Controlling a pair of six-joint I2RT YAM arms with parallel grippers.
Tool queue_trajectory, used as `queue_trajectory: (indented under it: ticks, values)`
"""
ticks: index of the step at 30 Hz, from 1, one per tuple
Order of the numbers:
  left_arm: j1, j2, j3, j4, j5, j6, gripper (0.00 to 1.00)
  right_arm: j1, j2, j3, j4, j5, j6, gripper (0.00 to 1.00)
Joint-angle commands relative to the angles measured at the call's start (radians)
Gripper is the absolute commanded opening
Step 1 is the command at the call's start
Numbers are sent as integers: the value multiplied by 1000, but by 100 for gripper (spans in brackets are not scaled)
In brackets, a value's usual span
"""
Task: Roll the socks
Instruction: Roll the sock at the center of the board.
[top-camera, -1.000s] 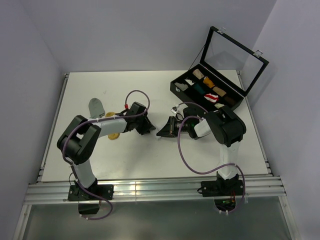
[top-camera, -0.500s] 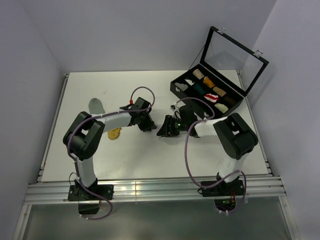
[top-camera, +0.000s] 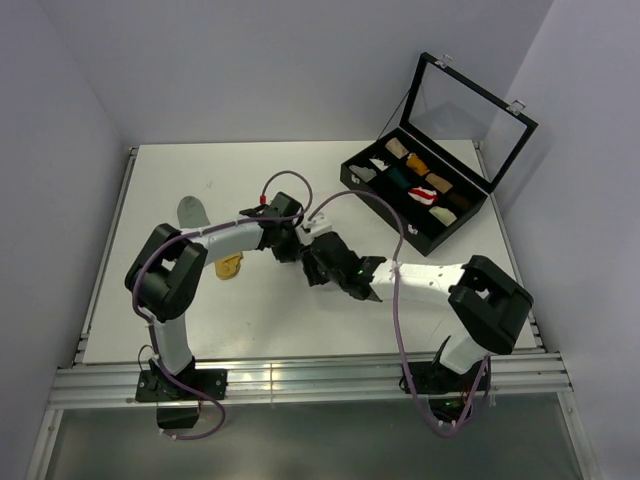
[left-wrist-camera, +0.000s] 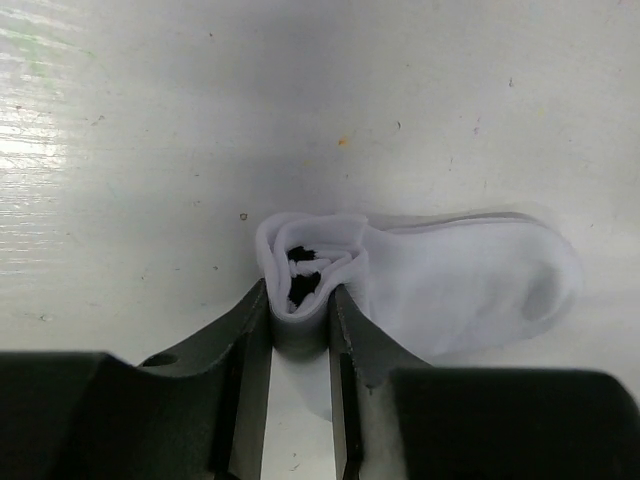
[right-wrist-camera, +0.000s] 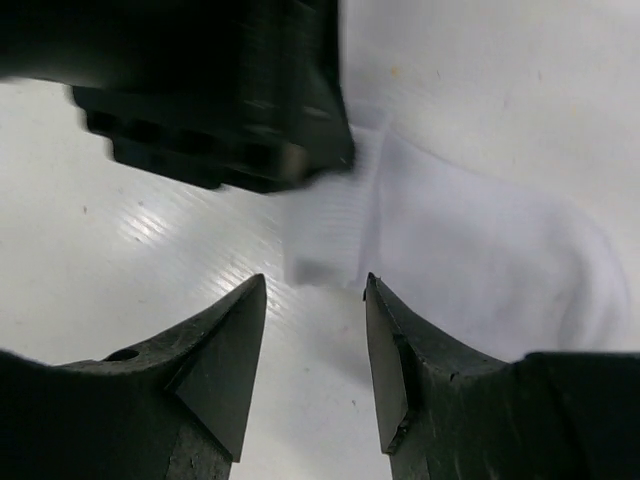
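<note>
Pale grey walls (top-camera: 250, 60) are enclosing a white table (top-camera: 250, 320) on three sides. A metal rail (top-camera: 320, 385) is running along its near edge, and light is glaring off the tabletop.

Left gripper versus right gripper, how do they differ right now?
The left gripper is clamped on the rolled end of the white sock; the right gripper stands open with nothing between its jaws. The left one pinches bunched fabric, while the right one hovers near the sock's flat, unrolled part. Both are at the same sock, close together.
</note>
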Motion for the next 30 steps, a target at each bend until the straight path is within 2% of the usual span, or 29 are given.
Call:
queue_trajectory:
  ticks: [1,3,6,10,14,19,25,30]
  values:
    - [5,6,-49,-128,-72,54,9,77,45,83,-4,231,-116,52]
    - [5,2,-51,-122,-61,54,9,124,81,115,-10,306,-130,52]
    - [5,-1,-53,-116,-53,57,8,160,134,144,-28,340,-134,53]
    - [5,-6,-65,-101,-42,58,8,152,71,83,-6,317,-39,54]
    - [5,-9,-80,-73,-26,55,8,92,-13,24,-25,268,47,53]
    - [5,-17,-97,-61,-21,54,8,-75,-33,-31,-50,170,167,49]
    - [5,-26,-103,-53,-16,58,8,-213,84,-6,-67,35,198,48]
    - [5,-41,-117,-38,-15,78,8,-250,199,53,-78,-29,175,48]
